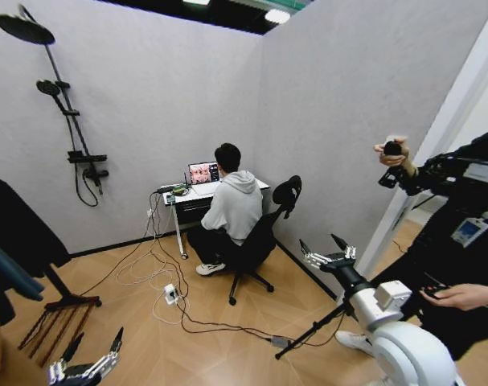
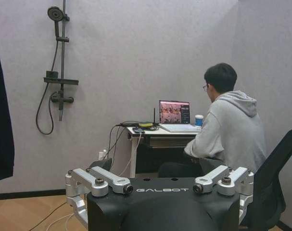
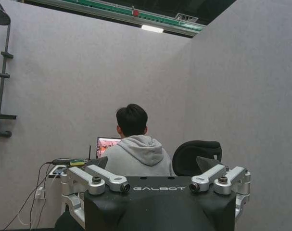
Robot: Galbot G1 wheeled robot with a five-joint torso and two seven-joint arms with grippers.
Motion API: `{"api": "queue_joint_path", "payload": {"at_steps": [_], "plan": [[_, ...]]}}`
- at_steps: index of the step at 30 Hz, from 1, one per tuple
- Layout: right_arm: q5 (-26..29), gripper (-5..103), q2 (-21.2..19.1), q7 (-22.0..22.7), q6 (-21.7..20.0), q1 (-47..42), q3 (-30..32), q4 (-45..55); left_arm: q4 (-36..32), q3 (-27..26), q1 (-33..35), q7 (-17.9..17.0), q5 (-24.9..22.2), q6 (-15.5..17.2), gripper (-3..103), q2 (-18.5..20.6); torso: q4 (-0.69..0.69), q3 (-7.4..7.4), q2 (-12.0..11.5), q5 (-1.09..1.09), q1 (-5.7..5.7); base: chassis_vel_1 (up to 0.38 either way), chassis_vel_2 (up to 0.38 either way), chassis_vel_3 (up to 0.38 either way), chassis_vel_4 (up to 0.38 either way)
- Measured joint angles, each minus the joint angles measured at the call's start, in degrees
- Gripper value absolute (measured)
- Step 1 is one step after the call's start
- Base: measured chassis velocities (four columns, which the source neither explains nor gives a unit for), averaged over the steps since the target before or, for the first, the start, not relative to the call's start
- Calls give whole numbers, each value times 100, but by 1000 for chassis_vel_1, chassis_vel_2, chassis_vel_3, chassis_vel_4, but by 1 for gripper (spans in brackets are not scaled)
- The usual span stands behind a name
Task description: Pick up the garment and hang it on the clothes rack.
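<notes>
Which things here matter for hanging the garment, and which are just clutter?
Job: clothes rack, black garment at the left edge, left hand and right hand, both open and empty.
Clutter: shower stand, desk, laptop, office chair, floor cables.

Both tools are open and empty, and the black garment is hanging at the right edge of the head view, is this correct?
Not quite. The left tool and right tool are open and empty, but the black garment hangs at the left edge of the head view, above the clothes rack base.
</notes>
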Motion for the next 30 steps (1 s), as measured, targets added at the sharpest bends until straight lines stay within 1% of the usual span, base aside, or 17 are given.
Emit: {"api": "queue_joint_path", "payload": {"at_steps": [5, 13, 20, 22, 23, 25, 26, 30], "plan": [[-10, 100, -2, 0, -10, 49, -85, -16, 0, 0, 0, -1, 0, 0, 100, 0, -2, 0, 0, 1, 0, 83, -60, -59, 78], [-14, 100, 9, 1, -23, 69, -118, -2, 0, 0, 0, -1, 0, 0, 100, 0, -1, 0, -1, 0, 2, 77, -71, -74, 69], [-28, 100, 30, 4, -25, 29, -123, 22, 0, 0, 0, -1, 0, 0, 100, 0, -1, 0, 0, -1, 1, 166, -160, -166, 188], [-32, 100, 34, 5, -26, 22, -122, 22, 0, 0, 0, 1, 0, 0, 100, 0, -1, 0, 0, 4, 0, 213, -211, -214, 218], [-32, 100, 35, 4, -25, 24, -122, 22, 0, 0, 0, 0, 0, 0, 100, 0, -1, -1, 0, -3, -1, 204, -224, -182, 227], [-33, 100, 35, 4, -25, 30, -123, 21, 0, 0, 0, 0, 0, 0, 100, 0, -2, -1, 2, -1, -2, 206, -224, -196, 219], [-34, 100, 35, 4, -26, 35, -128, 17, 0, 0, 0, 0, 0, 0, 100, 0, -2, -1, 1, 3, -3, 233, -192, -210, 211], [-47, 100, 35, 5, -26, 45, -161, 2, 0, 0, 0, -1, 0, 0, 100, 0, -3, -1, 1, 0, -3, 215, -204, -190, 195]]}}
